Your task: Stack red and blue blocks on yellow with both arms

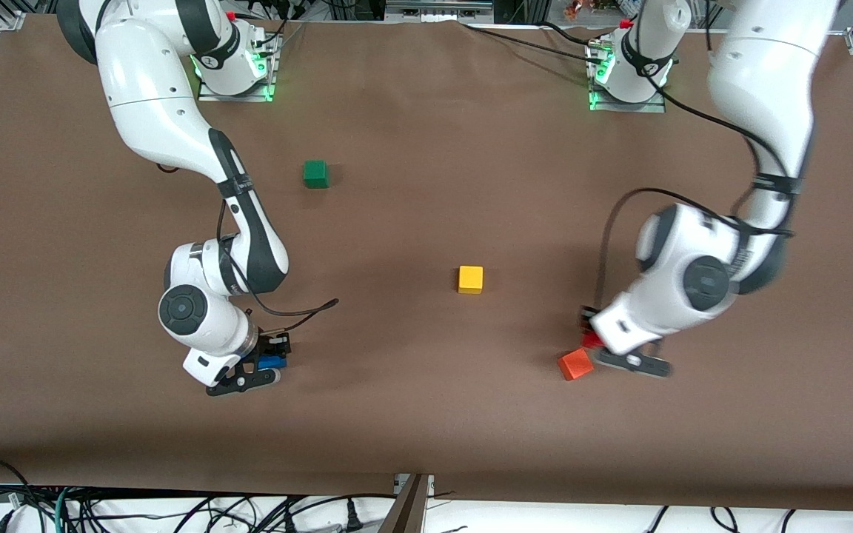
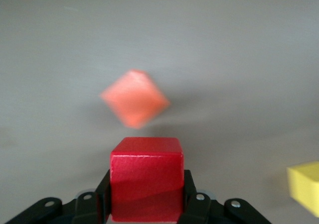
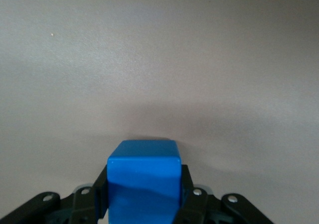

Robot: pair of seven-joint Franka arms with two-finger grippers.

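The yellow cube (image 1: 470, 279) sits on the brown table near the middle; a corner of it shows in the left wrist view (image 2: 305, 186). My left gripper (image 1: 595, 342) is shut on the red cube (image 1: 591, 340), well above the table beside the orange cube; the left wrist view shows the red cube (image 2: 146, 184) clamped between both fingers. My right gripper (image 1: 267, 360) is shut on the blue cube (image 1: 272, 361) at the right arm's end of the table, low at the table surface; the right wrist view shows the blue cube (image 3: 143, 182) between both fingers.
An orange cube (image 1: 575, 364) lies on the table right beside the left gripper, nearer the front camera; it also shows in the left wrist view (image 2: 135, 104). A green cube (image 1: 315, 174) sits farther from the camera, toward the right arm's base.
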